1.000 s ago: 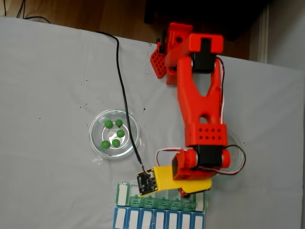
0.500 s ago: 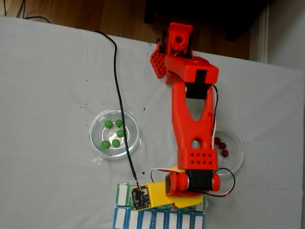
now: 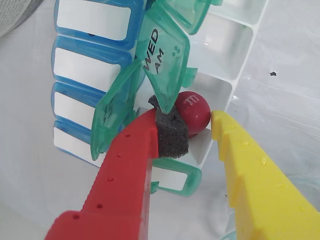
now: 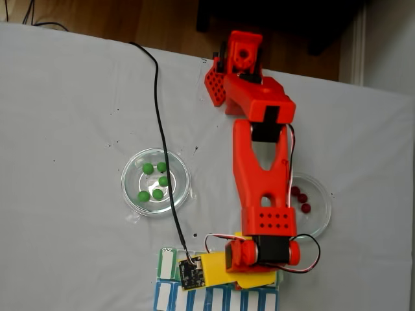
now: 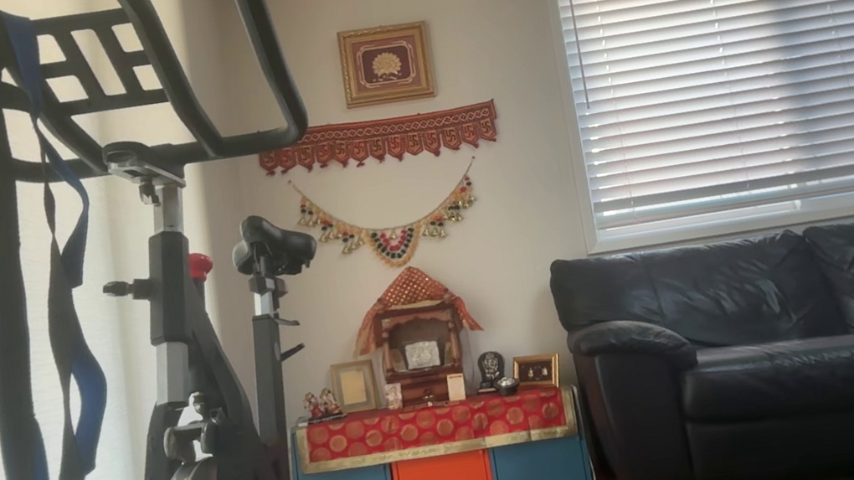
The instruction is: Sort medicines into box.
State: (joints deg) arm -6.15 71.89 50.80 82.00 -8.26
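**Status: one red ball at the open compartment**

Start with the table (image 4: 65,97), then the arm (image 4: 262,188), which reaches over the box (image 4: 167,264) at the lower edge of the fixed view. Two glass dishes flank it: the left dish (image 4: 133,194) holds five green balls (image 4: 148,168); the right dish (image 4: 321,220) shows three red balls (image 4: 302,197).

In the wrist view, the gripper (image 3: 187,122) is closed on a ball. The dark red ball (image 3: 192,112) sits between its fingers, against the foam pad (image 3: 170,132) and touching the yellow finger (image 3: 250,170), so it looks held. It is held just over an open white compartment beneath the raised lid marked WED AM (image 3: 162,62).

You should judge sorting as early: most balls await transfer.
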